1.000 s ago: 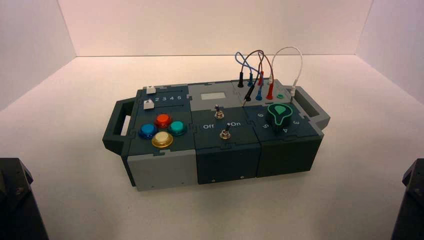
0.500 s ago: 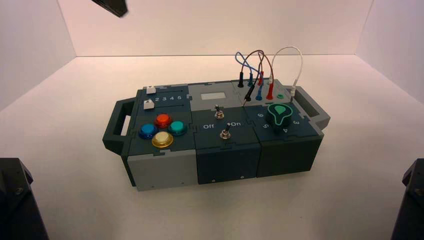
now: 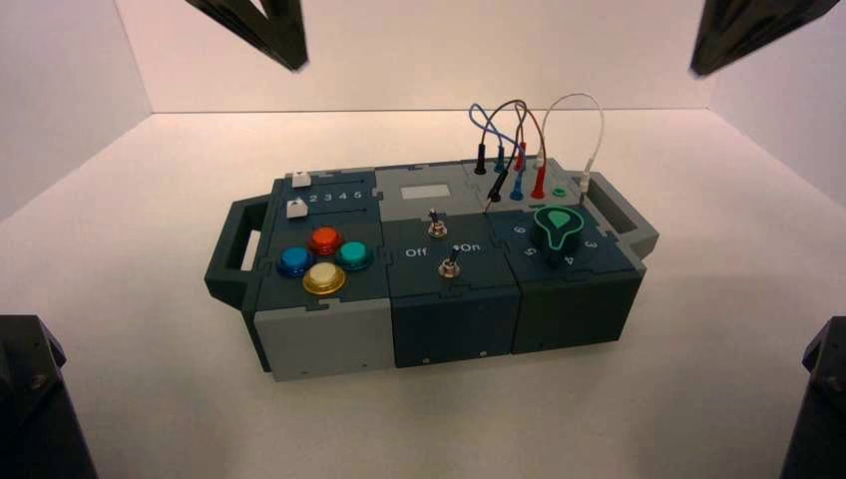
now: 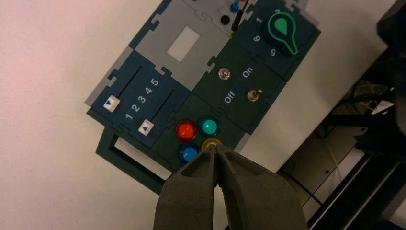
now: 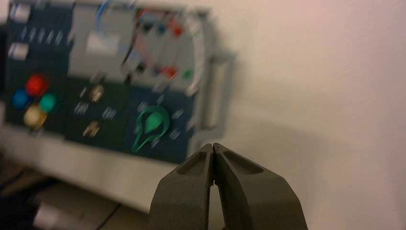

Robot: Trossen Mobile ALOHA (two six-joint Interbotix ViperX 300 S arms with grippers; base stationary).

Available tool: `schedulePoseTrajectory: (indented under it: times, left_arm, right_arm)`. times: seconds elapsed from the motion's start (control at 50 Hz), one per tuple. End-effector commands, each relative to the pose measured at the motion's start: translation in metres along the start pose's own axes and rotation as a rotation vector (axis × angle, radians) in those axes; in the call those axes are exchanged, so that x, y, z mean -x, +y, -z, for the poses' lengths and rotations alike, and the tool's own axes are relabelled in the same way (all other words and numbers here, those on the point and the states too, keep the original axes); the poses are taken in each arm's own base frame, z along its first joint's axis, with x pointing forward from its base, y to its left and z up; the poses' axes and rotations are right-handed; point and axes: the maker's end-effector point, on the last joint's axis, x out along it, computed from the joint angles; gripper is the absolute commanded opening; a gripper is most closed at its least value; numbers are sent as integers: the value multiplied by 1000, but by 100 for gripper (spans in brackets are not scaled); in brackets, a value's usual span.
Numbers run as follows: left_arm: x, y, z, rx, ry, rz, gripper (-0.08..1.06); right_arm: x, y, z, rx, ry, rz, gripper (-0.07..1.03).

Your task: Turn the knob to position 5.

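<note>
The knob [image 3: 557, 228] is a dark teal teardrop edged in green, on the right end of the box [image 3: 319, 344]. In the left wrist view the knob [image 4: 282, 29] has its narrow tip just past the numeral 5 [image 4: 273, 52], not on it. My left gripper [image 4: 216, 147] is shut and empty, high above the yellow button [image 4: 211, 143]. My right gripper [image 5: 212, 145] is also shut and empty, well off from the knob [image 5: 152, 123]. In the high view only the left arm [image 3: 261, 30] and the right arm [image 3: 743, 32] show, at the top edge.
The box also carries round coloured buttons [image 3: 324, 257], two metal toggle switches [image 3: 450, 265] marked Off and On, two white sliders [image 4: 145, 128] beside a row 1 to 5, and plugged wires [image 3: 519, 140]. Handles stick out at both ends, a dark teal one on the left and a grey one on the right.
Both arms have come into the top of the high view, the left one first and then the right. The box and knob have not moved.
</note>
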Motion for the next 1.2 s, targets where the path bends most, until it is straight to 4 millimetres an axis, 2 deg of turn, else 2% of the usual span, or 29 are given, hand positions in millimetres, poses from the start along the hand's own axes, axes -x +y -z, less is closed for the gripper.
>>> schedulePoseTrajectory:
  times: [0.02, 0.18, 0.36, 0.48, 0.9, 1.2]
  left_arm:
    - [-3, -11, -11, -33, -16, 18, -3]
    - [-10, -19, -13, -51, -6, 31, -3]
    - [-12, -19, -14, -45, -17, 31, -3]
    - [-12, -19, -15, -45, -21, 31, -3]
    - [-10, -20, -18, -45, -38, 32, -3]
    - [-9, -20, -19, -46, -41, 33, -3]
  right_arm:
    - [2, 16, 1, 18, 25, -51, -2]
    - [-4, 28, 16, 49, 84, -83, -2]
    - [-23, 37, 46, 30, 195, -132, -2]
    - [-32, 43, 57, 43, 241, -149, -2]
    - [-46, 61, 59, 136, 306, -156, -2]
    - [-60, 60, 55, 197, 373, -125, -2]
